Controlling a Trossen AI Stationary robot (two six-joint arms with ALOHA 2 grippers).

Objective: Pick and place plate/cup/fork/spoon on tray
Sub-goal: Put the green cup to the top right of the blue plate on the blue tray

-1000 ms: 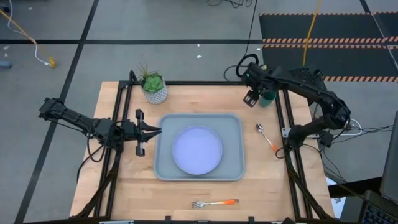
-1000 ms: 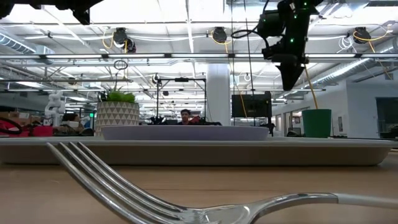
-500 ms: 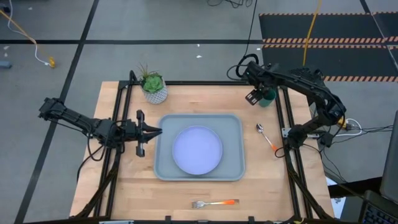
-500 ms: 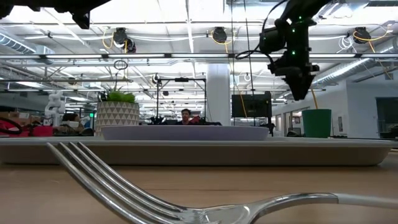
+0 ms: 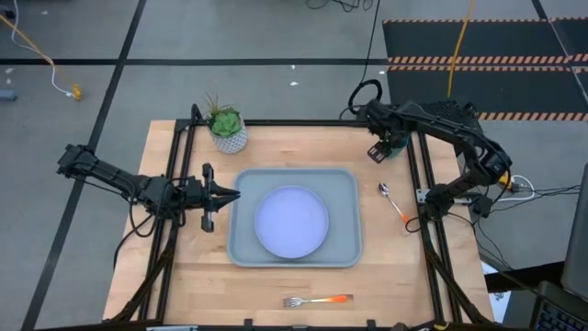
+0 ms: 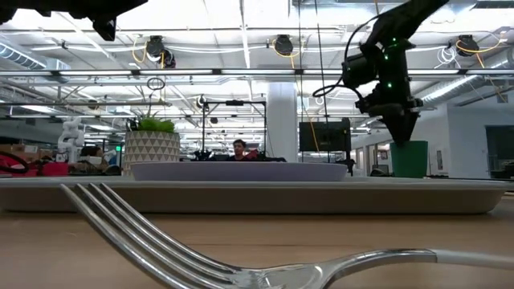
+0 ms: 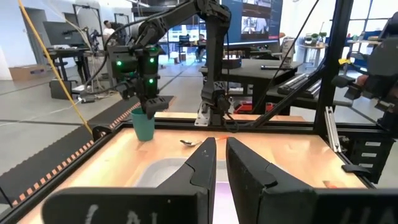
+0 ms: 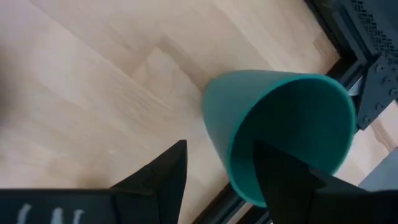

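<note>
The right gripper (image 8: pixel 217 171) hangs partly open directly over the cup (image 8: pixel 280 130), one finger already inside the rim and the other outside its wall, nothing clamped yet. The cup stands upright on the counter (image 5: pixel 303 147), at the far right corner close to the frame rail. Beyond it toward the middle lies the tray (image 5: pixel 241 248) with the plate (image 5: pixel 291 222) already in it; the spoon (image 5: pixel 393 201) lies between cup and tray edge, the fork (image 5: pixel 317 301) well off at the near edge. The left gripper (image 5: pixel 223 195), nearly closed and empty, waits just beside the tray's left rim. Risk: a thin-wall pinch could tip the cup, or knock it against the rail.
</note>
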